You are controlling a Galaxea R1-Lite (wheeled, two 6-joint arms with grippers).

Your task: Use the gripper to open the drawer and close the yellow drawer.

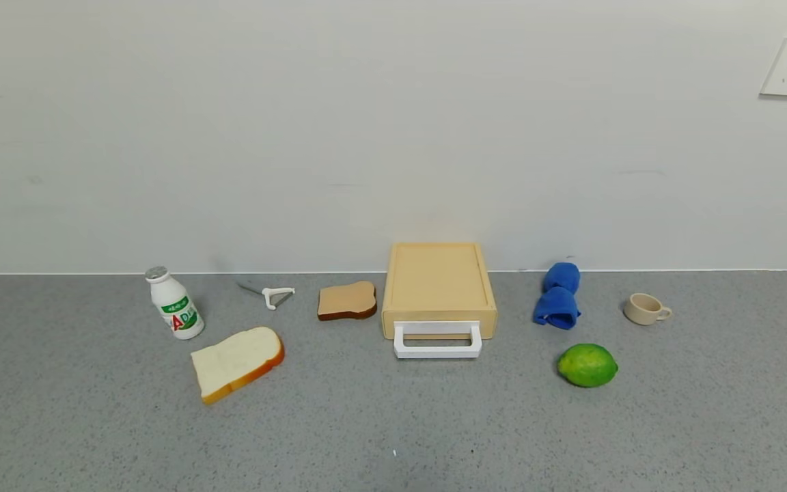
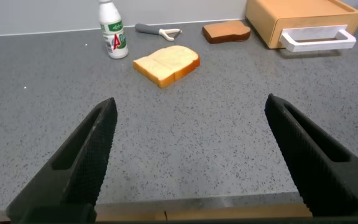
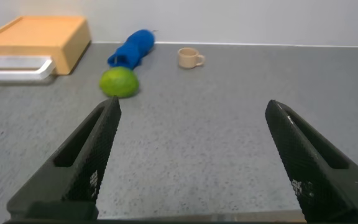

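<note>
A flat pale yellow box [image 1: 438, 279] stands against the wall at the table's middle. Its drawer front with the white loop handle [image 1: 438, 342] sits flush with the box, so the drawer looks shut. The box also shows in the left wrist view [image 2: 303, 22] and in the right wrist view [image 3: 39, 38]. Neither gripper shows in the head view. My left gripper [image 2: 191, 118] is open and empty over bare table near the front edge. My right gripper [image 3: 192, 118] is open and empty, also over bare table near the front edge.
Left of the box lie a brown bread slice [image 1: 346, 301], a white peeler [image 1: 272, 294], a white milk bottle [image 1: 174, 303] and a pale bread slice [image 1: 236, 362]. To its right lie a blue cloth [image 1: 558, 295], a lime [image 1: 587, 365] and a beige cup [image 1: 645, 309].
</note>
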